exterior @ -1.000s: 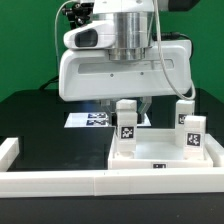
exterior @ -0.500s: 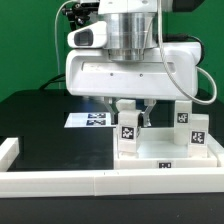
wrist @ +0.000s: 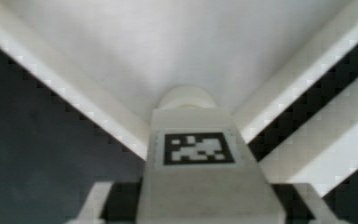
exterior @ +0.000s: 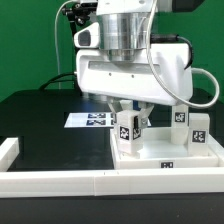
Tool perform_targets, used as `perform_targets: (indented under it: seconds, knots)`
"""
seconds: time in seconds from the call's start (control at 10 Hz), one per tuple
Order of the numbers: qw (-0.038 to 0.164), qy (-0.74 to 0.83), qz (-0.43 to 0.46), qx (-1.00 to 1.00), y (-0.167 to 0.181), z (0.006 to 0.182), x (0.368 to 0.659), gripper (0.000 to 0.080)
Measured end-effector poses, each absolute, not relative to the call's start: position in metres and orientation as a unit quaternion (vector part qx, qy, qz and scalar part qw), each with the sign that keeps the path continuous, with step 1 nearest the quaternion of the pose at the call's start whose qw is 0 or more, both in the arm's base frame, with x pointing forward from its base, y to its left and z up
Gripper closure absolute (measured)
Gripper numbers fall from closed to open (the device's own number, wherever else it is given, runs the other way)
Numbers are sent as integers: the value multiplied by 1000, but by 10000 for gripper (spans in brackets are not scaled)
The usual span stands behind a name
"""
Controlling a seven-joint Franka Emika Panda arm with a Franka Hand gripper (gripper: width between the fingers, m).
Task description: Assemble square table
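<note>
Black bench (exterior: 40,120), white slab (exterior: 165,152) on it; claw (exterior: 132,112) directly above upright leg (exterior: 126,130), fingers straddling it, long axis vertical; clamped.

We see our white Franka arm hanging straight down from the frame's upper centre, its bulky white two-finger gripper (exterior: 129,108) low at mid-frame, fingers pointing downward, their spacing hidden.

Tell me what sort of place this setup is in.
Probably a robotics lab test bench, not a home or workshop. A green backdrop stands behind a black table; a marker board lies flat on it; and the white furniture parts, like the leg under the claw, carry black-and-white tags.
</note>
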State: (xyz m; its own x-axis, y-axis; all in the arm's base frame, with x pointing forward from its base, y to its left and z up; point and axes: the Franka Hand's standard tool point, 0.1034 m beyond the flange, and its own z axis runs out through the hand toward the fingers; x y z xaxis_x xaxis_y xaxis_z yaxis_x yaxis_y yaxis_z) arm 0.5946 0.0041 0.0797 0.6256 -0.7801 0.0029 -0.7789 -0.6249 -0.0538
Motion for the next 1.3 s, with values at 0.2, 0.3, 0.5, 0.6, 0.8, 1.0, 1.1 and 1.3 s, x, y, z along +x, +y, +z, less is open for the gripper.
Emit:
perform_targets:
  seconds: [0.2,0.3,0.5,0.6,0.8,1.0,1.1,1.3]
  knots:
    - [31,502,-8,-864,5,80,595,508]
    - [34,535,-6,-844,5,80,595,508]
    - [35,570,-4,-821,5,79,594,508]
    - [33,549,-3,-835,6,79,594,478]
    - [31,490,6,-871,9,81,593,187]
    - [31,420,2,-907,8,81,593,156]
    - [31,380,1,-925,8,81,593,151]
    - [31,307,-1,-951,8,81,593,151]
